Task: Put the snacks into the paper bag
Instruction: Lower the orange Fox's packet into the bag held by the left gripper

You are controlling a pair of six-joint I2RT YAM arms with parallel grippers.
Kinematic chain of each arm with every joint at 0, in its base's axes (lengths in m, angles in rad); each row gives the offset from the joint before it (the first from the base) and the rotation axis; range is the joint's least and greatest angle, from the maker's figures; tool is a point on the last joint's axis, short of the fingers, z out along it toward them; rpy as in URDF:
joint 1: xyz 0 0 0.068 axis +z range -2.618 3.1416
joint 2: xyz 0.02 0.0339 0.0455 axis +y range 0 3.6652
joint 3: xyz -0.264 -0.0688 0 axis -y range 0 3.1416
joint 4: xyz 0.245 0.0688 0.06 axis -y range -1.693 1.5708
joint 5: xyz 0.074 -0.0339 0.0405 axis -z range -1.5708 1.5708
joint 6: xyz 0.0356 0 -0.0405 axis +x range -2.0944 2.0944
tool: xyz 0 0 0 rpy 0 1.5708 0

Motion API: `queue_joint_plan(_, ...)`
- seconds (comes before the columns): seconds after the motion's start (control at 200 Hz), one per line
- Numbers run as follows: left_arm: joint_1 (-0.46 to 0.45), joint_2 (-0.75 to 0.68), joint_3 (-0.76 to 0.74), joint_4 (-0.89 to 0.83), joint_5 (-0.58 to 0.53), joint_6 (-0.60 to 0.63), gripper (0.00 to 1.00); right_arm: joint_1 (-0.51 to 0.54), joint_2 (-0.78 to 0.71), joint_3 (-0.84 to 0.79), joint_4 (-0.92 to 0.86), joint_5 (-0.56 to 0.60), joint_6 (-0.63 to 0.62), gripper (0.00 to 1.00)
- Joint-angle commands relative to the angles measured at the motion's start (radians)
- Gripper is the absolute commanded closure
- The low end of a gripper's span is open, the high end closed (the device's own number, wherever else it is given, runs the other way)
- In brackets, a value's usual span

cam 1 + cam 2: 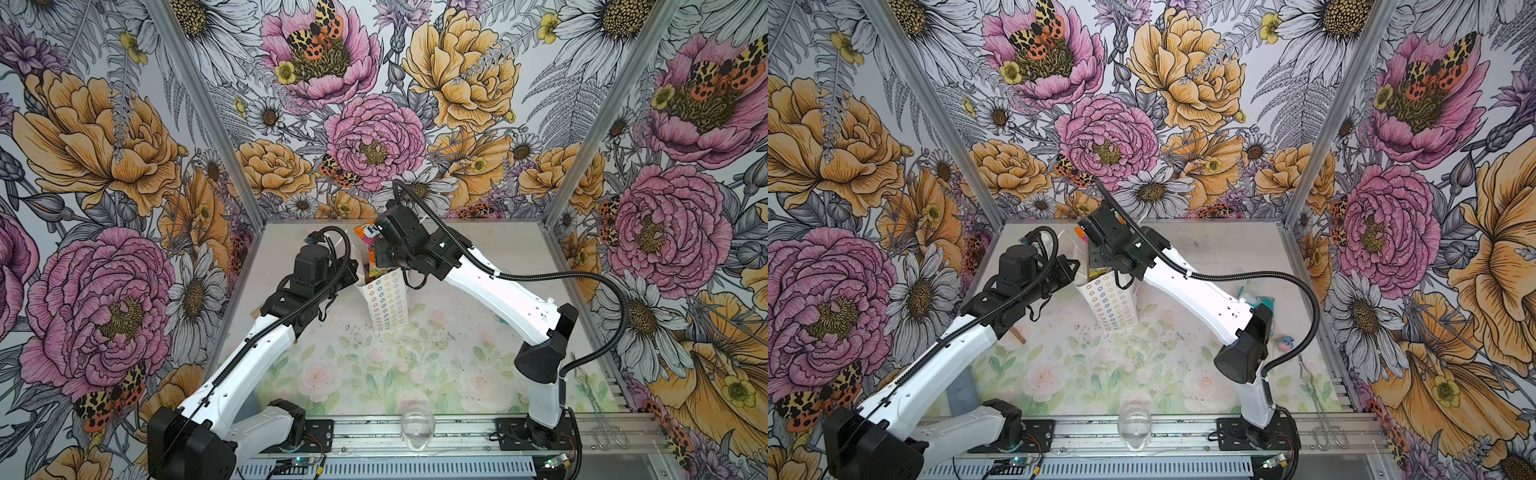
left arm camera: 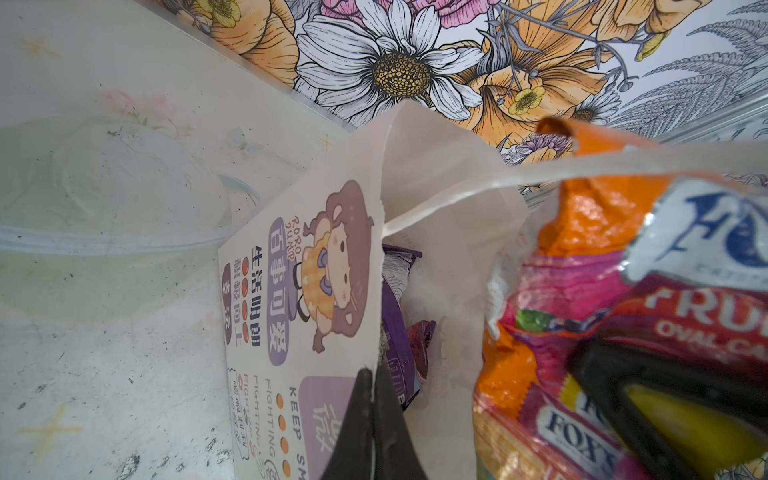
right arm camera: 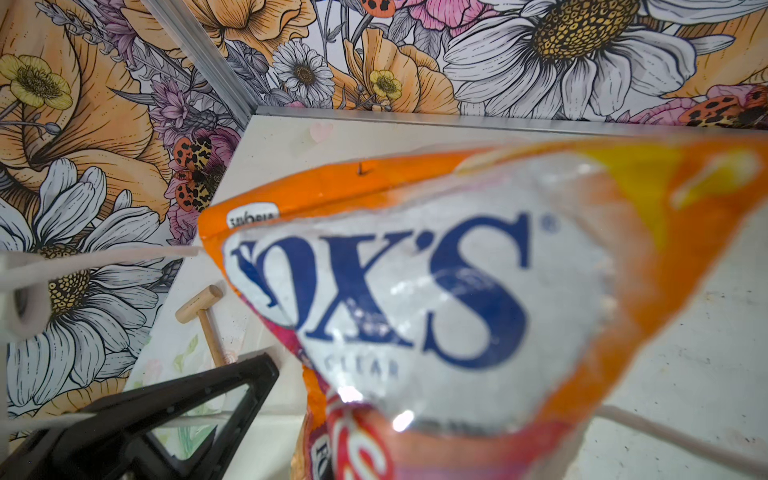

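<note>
The white paper bag (image 1: 388, 305) with its rows of flower rings stands upright mid-table, also in a top view (image 1: 1111, 305). My left gripper (image 2: 372, 376) is shut, pinching the bag's rim (image 2: 376, 266) and holding the mouth apart. My right gripper (image 1: 379, 254) is shut on an orange-and-white FOX'S snack packet (image 3: 415, 291), held at the bag's mouth with its top sticking out (image 1: 365, 232); the packet hides one jaw in the right wrist view. A purple packet (image 2: 395, 328) lies inside the bag. A teal packet (image 1: 1263, 300) lies on the table behind the right arm.
A clear glass (image 1: 417, 428) stands at the front edge. Wire tongs (image 1: 602, 419) lie at the front right. A wooden T-shaped piece (image 3: 203, 316) lies left of the bag, by the left arm. A small blue-pink item (image 1: 1285, 343) lies near the teal packet. Flowered walls close three sides.
</note>
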Motion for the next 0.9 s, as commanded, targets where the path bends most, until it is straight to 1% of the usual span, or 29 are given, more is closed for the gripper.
queue_joint_plan(0.0, -0.009, -0.018, -0.007, 0.057, -0.028, -0.008, 1.0, 0.007, -0.045, -0.013, 0.011, -0.003, 0.021, 1.0)
queue_joint_plan(0.415, -0.019, -0.015, -0.017, 0.072, -0.041, -0.017, 1.0, 0.007, -0.063, -0.048, -0.024, -0.024, 0.039, 1.0)
queue_joint_plan(0.686, -0.024, -0.011, -0.013, 0.073, -0.044, -0.015, 1.0, 0.007, -0.05, -0.038, -0.022, -0.043, 0.043, 0.88)
queue_joint_plan(0.826, -0.024, -0.01, -0.013, 0.073, -0.045, -0.015, 1.0, 0.007, -0.034, -0.023, -0.023, -0.065, 0.044, 0.85)
queue_joint_plan(0.896, -0.026, -0.009, -0.012, 0.074, -0.044, -0.015, 1.0, 0.007, -0.03, -0.016, -0.022, -0.074, 0.042, 0.8)
